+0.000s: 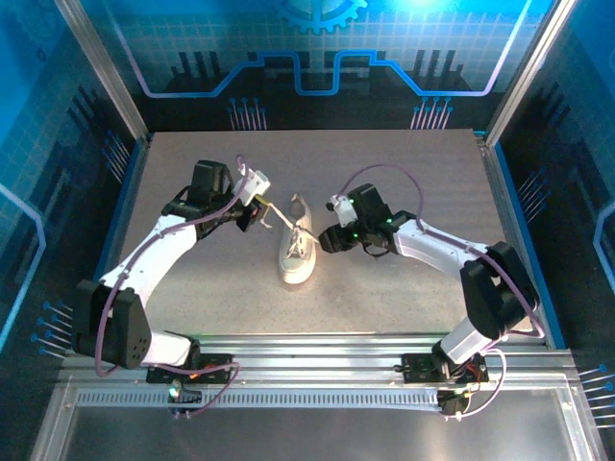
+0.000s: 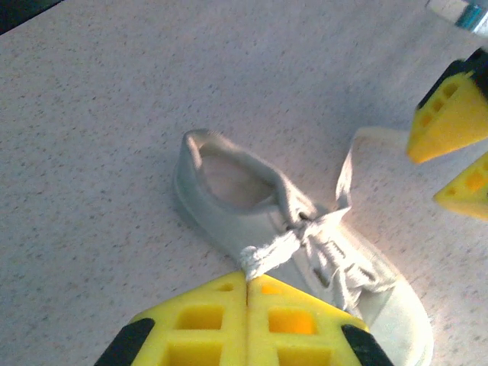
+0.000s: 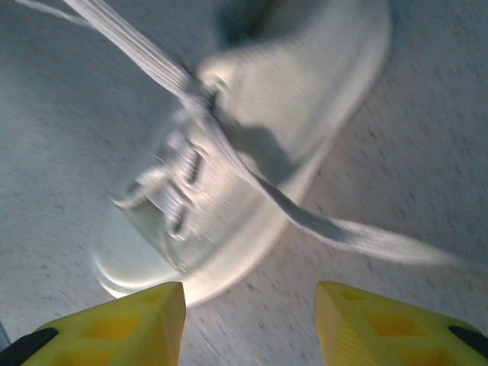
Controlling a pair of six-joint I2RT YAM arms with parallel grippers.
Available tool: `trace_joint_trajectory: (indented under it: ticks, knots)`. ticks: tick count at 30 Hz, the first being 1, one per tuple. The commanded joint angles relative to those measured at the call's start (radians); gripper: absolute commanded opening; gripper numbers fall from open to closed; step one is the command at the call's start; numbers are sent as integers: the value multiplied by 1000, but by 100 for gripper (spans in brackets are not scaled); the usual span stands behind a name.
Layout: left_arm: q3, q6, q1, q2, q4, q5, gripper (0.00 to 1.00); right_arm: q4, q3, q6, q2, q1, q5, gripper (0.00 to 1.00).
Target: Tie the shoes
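One lace [image 2: 276,245] is in your left gripper [image 2: 248,280]. Its fingers are pressed together partway along the lace, right at their tips, and the strand runs straight ahead from there to the top of the shoe [image 2: 229,183]. I judge that this grip anchors one side so the other can be worked around it.

Your right gripper [image 3: 248,293] is about half open and carries nothing. The shoe's toe lies just ahead of its fingers. The second lace [image 3: 358,232] trails across the table [image 3: 427,114] beyond the right-hand finger, not between the pair.

The shoe sits upright on its sole between the two tools. That loose strand looks like your next pickup.
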Motion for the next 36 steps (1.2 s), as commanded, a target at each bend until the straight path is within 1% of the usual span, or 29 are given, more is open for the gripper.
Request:
trace_joint_trajectory:
  ticks: [1,5,9,13,18,19,21,23,26,27,33,34,36]
  knots:
    - [-14,-97,-5,-31,103,107,0,169,50,-46,21,41,-70,48]
    - [-36,-145,-5,-28,164,144,0,275,99,-88,94,64,-120,48]
    - [-49,-196,-5,-14,206,175,0,276,173,-130,162,80,-140,48]
    - [-55,-227,-5,-9,231,193,0,275,212,-173,198,93,-124,47]
    - [-57,-238,-5,-11,245,203,0,279,241,-187,226,96,-116,44]
    - [-57,-238,-5,-11,245,206,0,283,243,-190,228,98,-114,42]
    - [-58,-237,-5,-10,245,211,0,285,249,-195,236,101,-102,34]
    - [-60,-230,-5,-8,241,211,0,290,247,-197,236,105,-78,19]
    - [-69,-219,-5,-9,239,212,0,300,233,-203,222,104,-49,1]
    - [-73,-216,-5,-10,239,213,0,305,226,-205,214,104,-40,0]
    - [-118,-199,-5,-23,261,216,0,356,157,-212,157,104,16,0]
    - [-127,-199,-5,-26,266,218,2,360,151,-216,150,105,23,0]
    - [-139,-197,-5,-35,276,212,24,358,143,-224,141,104,32,0]
